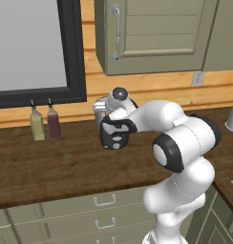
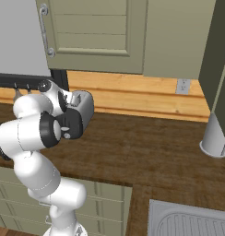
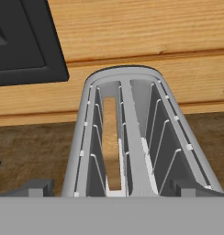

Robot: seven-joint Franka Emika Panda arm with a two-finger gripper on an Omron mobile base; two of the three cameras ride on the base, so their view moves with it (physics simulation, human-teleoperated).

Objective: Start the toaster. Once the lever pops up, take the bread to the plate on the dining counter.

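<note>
The toaster [image 1: 100,108] [image 2: 85,109] stands on the dark wooden counter by the wall, its black end panel [image 1: 113,137] facing the arm. My hand hangs just above its near end. Looking down on the toaster [image 3: 132,75], I see two slots. The bread [image 3: 111,142], a tan slice on edge, sits deep in the left slot. The right slot holds nothing. My gripper [image 3: 114,188] is open, with one fingertip [image 3: 40,187] on each side of the toaster's near end and nothing between them. The plate and the dining counter are out of view.
Two slim bottles [image 1: 37,125] [image 1: 53,123] stand left of the toaster under a black-framed window [image 1: 73,52]. Olive cabinets hang overhead. A grey cylinder [image 2: 215,136] stands at the far right, and a sink [image 2: 188,221] lies near the right front corner.
</note>
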